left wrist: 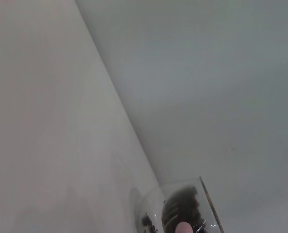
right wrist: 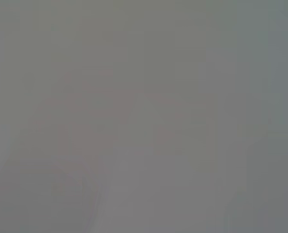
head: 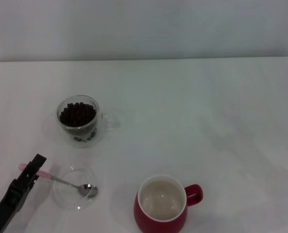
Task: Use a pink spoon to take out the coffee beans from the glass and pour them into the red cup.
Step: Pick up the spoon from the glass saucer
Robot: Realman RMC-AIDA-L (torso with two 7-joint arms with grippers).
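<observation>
I count one spoon [head: 66,182], one glass [head: 79,120], one red cup [head: 161,205] and one shallow clear dish [head: 72,195]; the beans [head: 78,114] are too many to count.

My left pincer [head: 33,168] comes in at the lower left of the head view, black, its tip right at the pink handle end of the spoon. Whether it is pinching the handle or only touching it, I cannot tell. The spoon lies slanted, its handle toward the left edge and its metal bowl resting in the dish, near the dish's right rim. No beans show in the spoon's bowl.

The glass stands upright in the left middle of the frame, above the dish and apart from it, its clear handle pointing right. It is filled with dark beans nearly to the rim. In my left wrist view the same glass [left wrist: 183,208] shows at the bottom edge, beans dark inside it, with a small pink tip [left wrist: 184,227] in front of it.

The red cup stands at the bottom centre, well apart from the glass, handle to the right, its cream inside bare of beans.

My right pincer is not in the head view, and its wrist view shows only a plain grey blur.

The desk [head: 207,121] is plain white and matte. Behind it runs a pale grey wall [head: 144,29].
</observation>
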